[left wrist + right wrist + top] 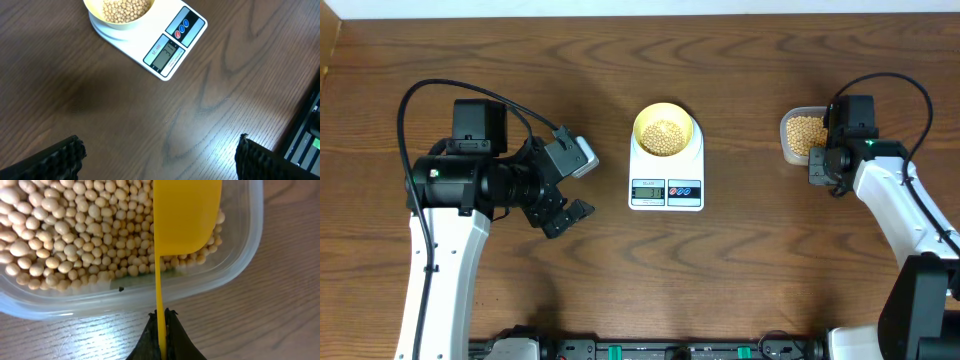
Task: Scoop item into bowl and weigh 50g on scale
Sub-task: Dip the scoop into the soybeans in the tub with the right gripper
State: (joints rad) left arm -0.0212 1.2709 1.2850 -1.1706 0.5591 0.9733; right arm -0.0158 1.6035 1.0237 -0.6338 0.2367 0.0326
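Note:
The white scale (666, 177) sits mid-table with the pale-yellow bowl (666, 131) on its top, part-filled with tan beans (666, 136). In the left wrist view the scale (165, 37) and bowl (120, 15) lie at the top edge. My left gripper (573, 182) hangs wide open over bare wood left of the scale, holding nothing; its fingertips (65, 157) frame the bottom corners. My right gripper (162, 317) is shut on the thin handle of a yellow measuring spoon (185, 215), whose scoop rests over the beans (75, 230) inside the clear tub (235, 275).
The clear plastic tub (803, 135) of beans stands at the right, under my right arm. A dark equipment rail (650, 350) runs along the table's front edge. The table's far edge (620, 17) meets a white wall.

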